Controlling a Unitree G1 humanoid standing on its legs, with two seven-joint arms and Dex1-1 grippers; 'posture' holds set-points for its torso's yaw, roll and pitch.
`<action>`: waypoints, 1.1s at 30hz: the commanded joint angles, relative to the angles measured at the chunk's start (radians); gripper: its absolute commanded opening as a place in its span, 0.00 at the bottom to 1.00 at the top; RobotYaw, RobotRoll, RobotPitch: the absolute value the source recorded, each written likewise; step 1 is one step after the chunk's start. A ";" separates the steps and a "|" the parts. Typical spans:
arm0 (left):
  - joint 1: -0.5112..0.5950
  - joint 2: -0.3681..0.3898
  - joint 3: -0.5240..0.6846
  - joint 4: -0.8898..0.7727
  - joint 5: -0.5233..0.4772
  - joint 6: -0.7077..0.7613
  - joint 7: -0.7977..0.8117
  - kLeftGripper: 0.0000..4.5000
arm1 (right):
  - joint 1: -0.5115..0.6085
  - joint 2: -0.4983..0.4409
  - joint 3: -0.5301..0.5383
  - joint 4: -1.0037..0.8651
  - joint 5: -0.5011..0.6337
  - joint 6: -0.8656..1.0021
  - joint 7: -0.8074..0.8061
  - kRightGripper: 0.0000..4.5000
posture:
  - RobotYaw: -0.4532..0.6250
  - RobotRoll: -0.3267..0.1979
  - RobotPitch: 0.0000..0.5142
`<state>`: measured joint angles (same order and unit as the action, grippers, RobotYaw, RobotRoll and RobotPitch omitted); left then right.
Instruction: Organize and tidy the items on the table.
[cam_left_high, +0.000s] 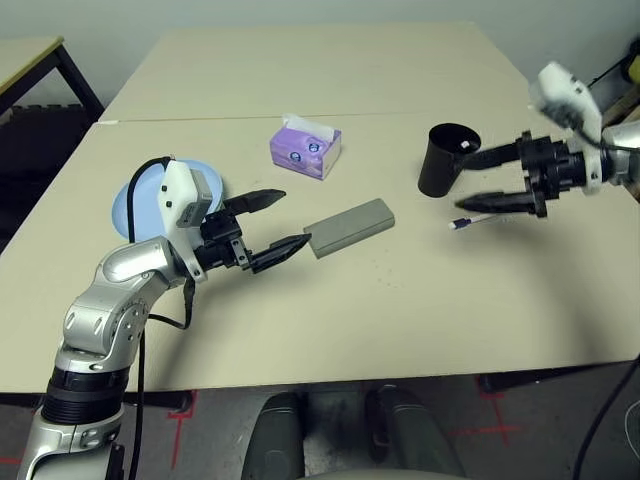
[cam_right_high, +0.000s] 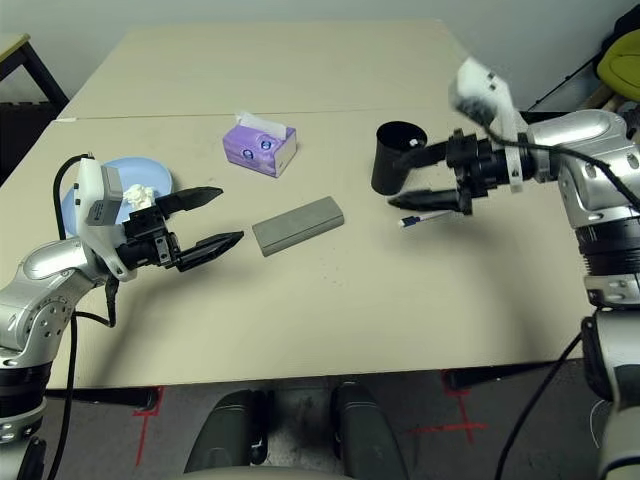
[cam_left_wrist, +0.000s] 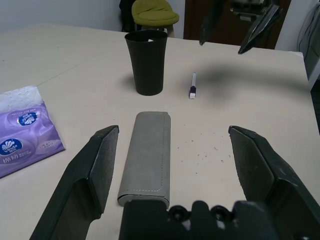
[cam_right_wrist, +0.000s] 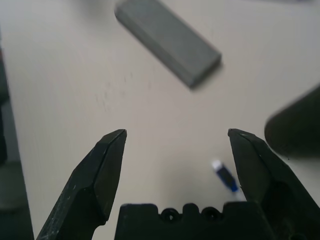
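Risk: the tumbler (cam_left_high: 445, 158) could be tipped by the R hand (cam_left_high: 497, 178), since it is hovered just beside it with fingers spread and nothing held; the pen (cam_left_high: 472, 220) on the desk (cam_left_high: 400, 320) below could be rolled away if nudged. The case (cam_left_high: 349, 226) is seen lying flat just ahead of the L hand (cam_left_high: 272, 224), also spread and empty. A plate is behind the L hand, tissue box (cam_left_high: 305, 147) further back, mid-desk.

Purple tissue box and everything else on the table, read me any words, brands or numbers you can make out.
Purple tissue box: round blue logos with white lettering, too small and blurred to read.
Grey glasses case, black tumbler, white pen: no text visible.
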<state>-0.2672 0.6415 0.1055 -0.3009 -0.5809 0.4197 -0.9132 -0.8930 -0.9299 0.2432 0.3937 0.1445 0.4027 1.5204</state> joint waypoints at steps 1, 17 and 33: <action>0.006 0.006 -0.004 -0.020 -0.001 0.008 0.002 1.00 | -0.076 0.028 0.079 0.178 -0.138 -0.125 -0.023 0.99 | 0.49 0.62 0.21; 0.034 0.012 0.007 -0.063 -0.007 0.020 0.022 1.00 | -0.334 0.219 0.240 0.728 -0.476 -0.549 -0.040 0.99 | 0.53 0.62 0.24; 0.074 0.029 0.023 -0.098 -0.024 0.044 0.025 1.00 | -0.420 0.306 0.286 0.854 -0.651 -0.716 -0.094 0.99 | 0.53 0.62 0.30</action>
<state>-0.2081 0.6575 0.1178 -0.3782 -0.5941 0.4559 -0.8848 -1.2998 -0.6300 0.5179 1.2296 -0.4912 -0.2961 1.4326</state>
